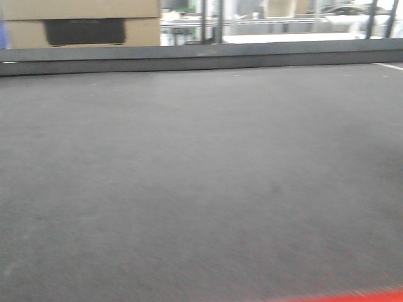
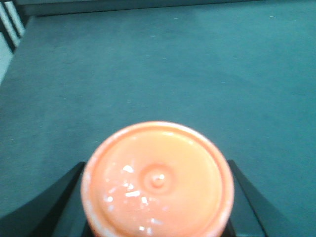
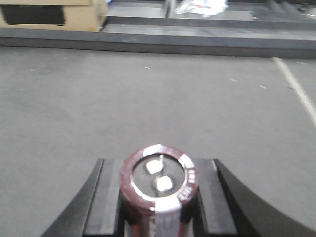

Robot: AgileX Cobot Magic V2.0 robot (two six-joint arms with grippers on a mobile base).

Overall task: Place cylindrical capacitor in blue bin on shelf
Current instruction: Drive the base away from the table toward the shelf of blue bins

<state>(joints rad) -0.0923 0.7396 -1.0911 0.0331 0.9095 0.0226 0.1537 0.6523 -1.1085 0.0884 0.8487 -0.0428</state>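
Right tool [image 3: 159,207] is clamped on the cylindrical capacitor [image 3: 159,180], pinching its sides, terminals [image 3: 153,168] facing the wrist camera. Left tool [image 2: 157,217] is clamped on an orange round thing [image 2: 157,180]. Capacitor's probably light, rigid and slick-sleeved, so mid-body is the spot to squeeze, not the terminals. Cardboard box [image 3: 54,15] sits well beyond the capacitor; no blue bin visible.

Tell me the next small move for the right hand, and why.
Probably hold the right hand shut and turn the base until the shelf shows; releasing now looks wrong. The cylindrical capacitor is clamped in it, terminals up, yet the views show gray surface ahead and no blue bin. The left hand grips an orange round object.
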